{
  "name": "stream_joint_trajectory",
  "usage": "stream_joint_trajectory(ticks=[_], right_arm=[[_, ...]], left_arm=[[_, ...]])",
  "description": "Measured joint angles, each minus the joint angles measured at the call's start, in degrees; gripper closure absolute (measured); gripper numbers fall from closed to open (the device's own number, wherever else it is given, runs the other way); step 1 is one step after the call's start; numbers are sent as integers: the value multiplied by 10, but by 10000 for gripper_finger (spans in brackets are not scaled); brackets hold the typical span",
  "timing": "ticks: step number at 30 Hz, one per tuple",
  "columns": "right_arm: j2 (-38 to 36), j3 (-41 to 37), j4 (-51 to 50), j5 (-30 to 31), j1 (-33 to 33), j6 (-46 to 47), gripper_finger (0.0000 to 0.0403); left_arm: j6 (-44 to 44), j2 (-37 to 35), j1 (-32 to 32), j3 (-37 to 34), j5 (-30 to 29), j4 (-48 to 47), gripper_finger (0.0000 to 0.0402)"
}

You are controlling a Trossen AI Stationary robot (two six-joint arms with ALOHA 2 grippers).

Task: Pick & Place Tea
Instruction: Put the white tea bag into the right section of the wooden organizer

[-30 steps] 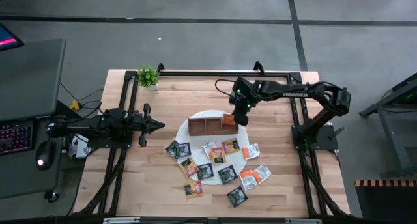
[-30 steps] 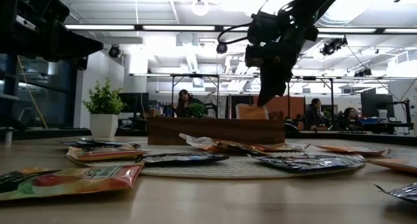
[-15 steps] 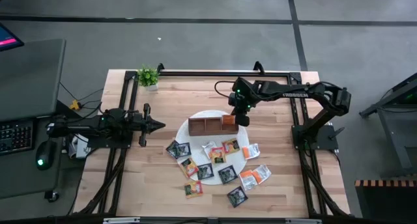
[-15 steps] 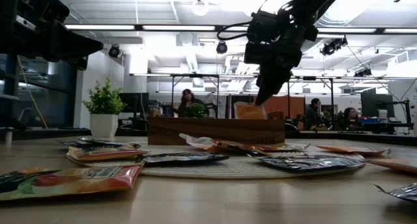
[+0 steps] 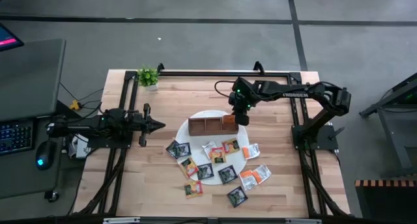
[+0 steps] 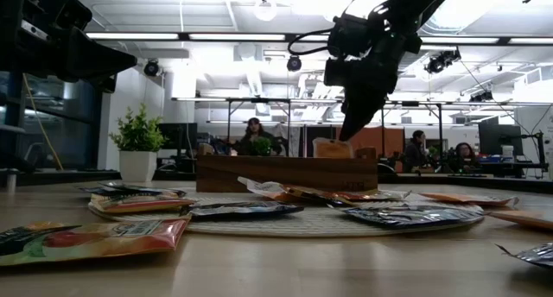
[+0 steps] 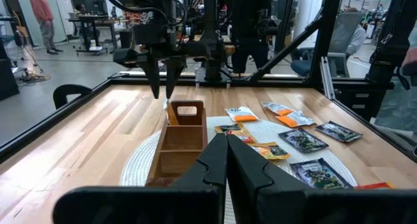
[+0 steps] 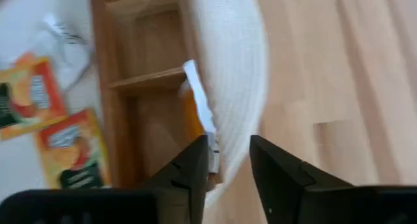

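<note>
An orange tea sachet (image 8: pixel 195 103) stands on edge in the end compartment of the wooden box (image 5: pixel 212 125) nearest the right arm, while the other sachets (image 5: pixel 218 164) lie scattered over the round white mat (image 5: pixel 242 138) and the table (image 5: pixel 169 185). The right end effector (image 5: pixel 238 113) hangs just above that sachet, wrist pitched down, fingers parted and clear of it. The left arm is folded back, its gripper held level well above the table and pointing toward the box — its end effector (image 5: pixel 156 125) is closed on nothing.

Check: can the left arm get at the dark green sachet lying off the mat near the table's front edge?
Probably yes. The dark green square sachet lies flat on bare wood with nothing on it, and the left gripper, jaws shut and empty, waits beside the round white mat. Range is unconfirmed.
</note>
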Motion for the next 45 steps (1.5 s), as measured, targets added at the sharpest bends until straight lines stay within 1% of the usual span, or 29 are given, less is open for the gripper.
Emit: stream_joint_trajectory(ticks=[7,9,12,16,19,21,23,27,31,34,38,42,45], right_arm=[[-55,0,1,82,0,12,238],[-75,0,-12,96,0,36,228],[-107,0,-64,113,11,109,221],[-149,0,-184,111,37,214,219],[-175,0,-267,88,59,292,219],[-190,-4,-306,71,76,344,219],[-212,-29,-314,46,96,400,219],[-263,-120,-269,6,143,523,219],[-303,-213,-178,-17,190,655,219],[-317,-264,-100,-19,222,724,219],[-317,-309,-27,-13,248,778,219],[-309,-337,-1,1,258,806,219],[-294,-344,2,10,258,810,219]], left_arm=[[0,0,0,0,0,0,401],[0,0,0,0,0,0,401],[0,0,0,0,0,0,401],[0,0,0,0,0,0,401],[0,0,0,0,0,0,401],[0,0,0,0,0,0,401],[0,0,0,0,0,0,401],[0,0,0,0,0,0,401],[0,0,0,0,0,0,401],[0,0,0,0,0,0,401],[0,0,0,0,0,0,401],[0,0,0,0,-1,0,401],[0,0,0,0,-1,0,401]])
